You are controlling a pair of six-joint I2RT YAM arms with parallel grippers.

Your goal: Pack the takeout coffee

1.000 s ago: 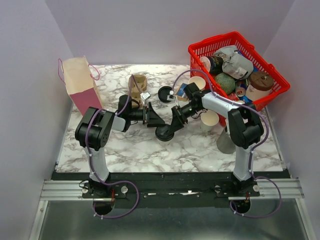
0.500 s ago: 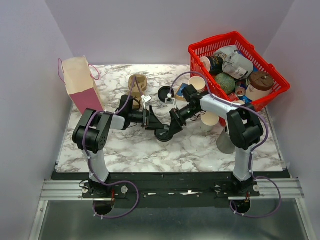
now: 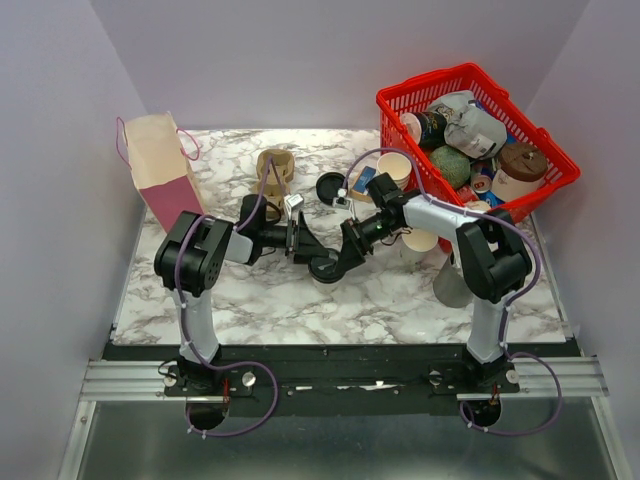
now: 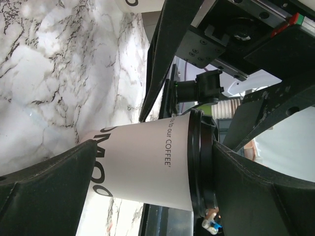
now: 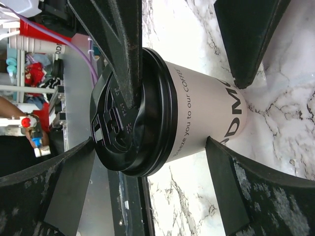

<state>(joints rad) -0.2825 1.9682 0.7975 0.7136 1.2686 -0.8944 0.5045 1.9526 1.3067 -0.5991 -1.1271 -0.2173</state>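
The takeout coffee [image 3: 326, 267], a white paper cup with a black lid, stands upright on the marble table between the two arms. My left gripper [image 3: 314, 254] reaches it from the left and my right gripper [image 3: 342, 258] from the right. In the left wrist view the cup [image 4: 147, 162] lies across the gap of my open left gripper [image 4: 152, 169], one finger against the lid. In the right wrist view the cup [image 5: 202, 123] lies across the gap of my open right gripper [image 5: 150, 164], whose fingers stand apart from the lid and the base.
A red basket [image 3: 398, 100] full of cups and cans stands at the back right. A pink paper bag [image 3: 160, 165] stands at the back left. A cardboard cup holder [image 3: 275, 165], a loose black lid [image 3: 329, 187] and lidless white cups [image 3: 396, 165] are behind the arms.
Both grippers have drawn in a little closer round the lidded cup. The cup has stayed in place and both grippers have stayed wide open.
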